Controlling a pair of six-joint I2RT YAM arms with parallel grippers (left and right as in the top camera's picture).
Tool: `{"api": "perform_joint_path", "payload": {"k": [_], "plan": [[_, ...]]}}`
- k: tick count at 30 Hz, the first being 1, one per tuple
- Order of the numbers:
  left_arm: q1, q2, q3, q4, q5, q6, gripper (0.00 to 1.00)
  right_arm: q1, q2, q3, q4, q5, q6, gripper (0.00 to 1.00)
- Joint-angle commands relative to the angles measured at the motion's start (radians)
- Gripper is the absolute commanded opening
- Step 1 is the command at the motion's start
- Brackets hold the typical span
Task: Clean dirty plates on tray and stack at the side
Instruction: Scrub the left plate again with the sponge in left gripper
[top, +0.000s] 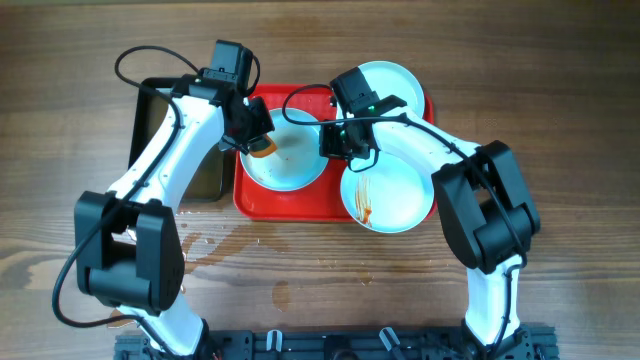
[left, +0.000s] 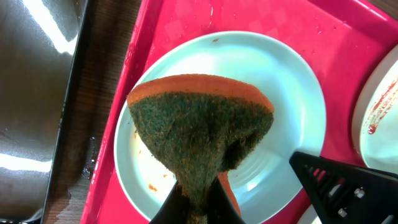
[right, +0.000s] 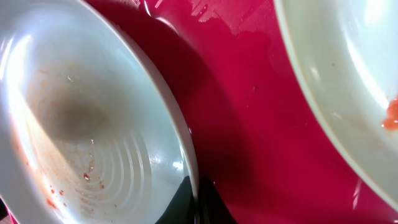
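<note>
Wooden table (top: 560, 100) carries the red tray (top: 280, 203) beside a black pan (top: 150, 112)

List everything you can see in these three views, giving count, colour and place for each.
plate: three, pale blue-white; one at the tray's left side, one at the tray's far right corner, one sauce-streaked at its near right edge
tray: one, red, centre of the table
sponge: one, orange with a green scouring face, over the left plate
pan: one, black, left of the tray
wet patches: several, on the wood in front of the tray
table: one, brown wood
left gripper: one, black, closed on the sponge
right gripper: one, black, closed on the left plate's rim
</note>
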Motion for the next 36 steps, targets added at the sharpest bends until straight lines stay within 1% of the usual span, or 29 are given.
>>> {"api": "perform_joint_path", "payload": {"k": [1,4,7,12,15,16,20,22,24,26,28,32,36], "plan": [[-0.001,0.038,-0.019,0.008,0.039,-0.003,0.04,0.004,0.03,0.002,0.0,0.0,0.009,0.04],[-0.018,0.06,-0.071,0.051,0.063,0.013,0.04,0.004,0.03,0.002,0.0,-0.001,0.009,0.04],[-0.053,0.075,-0.146,0.132,0.064,0.013,0.04,0.004,0.03,0.002,0.0,-0.001,0.009,0.04],[-0.123,0.084,-0.24,0.351,0.064,0.016,0.04,0.004,0.03,0.002,0.002,-0.002,0.01,0.04],[-0.169,0.084,-0.27,0.44,0.064,0.064,0.04,0.004,0.03,0.002,0.001,-0.002,0.009,0.04],[-0.182,0.084,-0.27,0.431,0.064,0.084,0.04,0.004,0.03,0.002,0.001,-0.001,0.009,0.05],[-0.192,0.084,-0.27,0.307,0.054,0.161,0.04,0.004,0.03,0.002,0.001,-0.001,0.008,0.05],[-0.185,0.085,-0.27,0.255,0.002,0.171,0.04,0.004,0.03,0.002,0.002,-0.001,0.008,0.04],[-0.183,0.085,-0.27,0.24,-0.097,0.167,0.04,0.004,0.03,0.002,0.003,-0.001,0.009,0.04],[-0.183,0.085,-0.27,0.262,-0.184,0.128,0.04,0.004,0.03,0.002,0.003,-0.001,0.009,0.04],[-0.183,0.085,-0.27,0.315,-0.229,0.107,0.04,0.004,0.03,0.002,0.002,-0.001,0.009,0.04],[-0.184,0.085,-0.27,0.447,-0.227,0.111,0.04,0.004,0.03,0.002,0.002,-0.001,0.008,0.04],[-0.185,0.085,-0.27,0.476,-0.219,0.119,0.04,0.004,0.03,0.002,-0.001,-0.001,0.008,0.04]]}}
